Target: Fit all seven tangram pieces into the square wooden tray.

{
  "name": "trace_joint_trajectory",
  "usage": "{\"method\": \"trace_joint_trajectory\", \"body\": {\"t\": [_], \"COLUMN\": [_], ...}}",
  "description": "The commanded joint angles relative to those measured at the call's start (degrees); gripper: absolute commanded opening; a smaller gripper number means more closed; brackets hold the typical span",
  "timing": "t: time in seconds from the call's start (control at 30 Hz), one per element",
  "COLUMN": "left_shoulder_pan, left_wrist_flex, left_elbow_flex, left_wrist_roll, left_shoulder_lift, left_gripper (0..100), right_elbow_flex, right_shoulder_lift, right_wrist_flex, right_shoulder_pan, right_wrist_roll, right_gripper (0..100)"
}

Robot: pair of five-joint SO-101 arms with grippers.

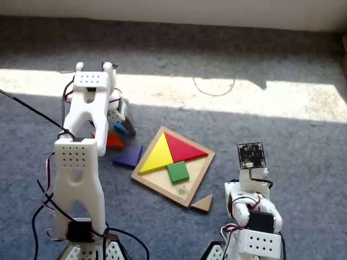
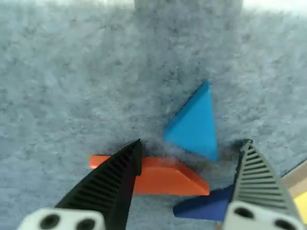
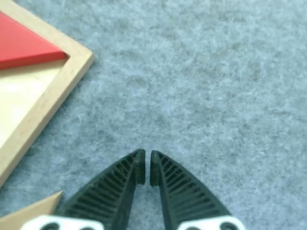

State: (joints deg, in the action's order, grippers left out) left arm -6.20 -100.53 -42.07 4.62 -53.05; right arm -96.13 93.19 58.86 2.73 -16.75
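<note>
Tray (image 1: pixel 158 187) lies mid-carpet (image 1: pixel 271 179), one corner pointing to 12 o'clock. Seated in it: yellow triangle (image 1: pixel 157 156), red triangle (image 1: pixel 183 148), and green square (image 1: pixel 178 171) toward 6 o'clock.

Loose pieces: tan triangle (image 1: pixel 203 204) just beside the tray's 5 o'clock corner; dark blue piece (image 1: pixel 129 157) at 9 o'clock; orange piece (image 1: pixel 114 141) and light blue triangle (image 2: pixel 194 125) out at 10 o'clock.

Left gripper (image 2: pixel 192 143) is spread wide, gripping nothing, low over the light blue triangle (orange piece just beside it).

Right gripper (image 3: pixel 144 165) has its fingers almost together with nothing between them, over carpet at the tray's 4 o'clock.
</note>
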Motion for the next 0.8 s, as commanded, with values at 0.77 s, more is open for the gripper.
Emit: {"method": "trace_joint_trajectory", "body": {"t": [0.77], "left_shoulder_pan": [2.77], "left_wrist_flex": [6.59], "left_elbow_flex": [-0.31], "left_wrist_roll": [-4.75], "left_shoulder_lift": [1.01], "left_gripper": [8], "right_elbow_flex": [-1.27], "right_shoulder_lift": [0.66], "right_wrist_flex": [-0.66], "right_shoulder_pan": [0.66], "right_wrist_roll": [-0.7], "right_gripper": [3.4]}}
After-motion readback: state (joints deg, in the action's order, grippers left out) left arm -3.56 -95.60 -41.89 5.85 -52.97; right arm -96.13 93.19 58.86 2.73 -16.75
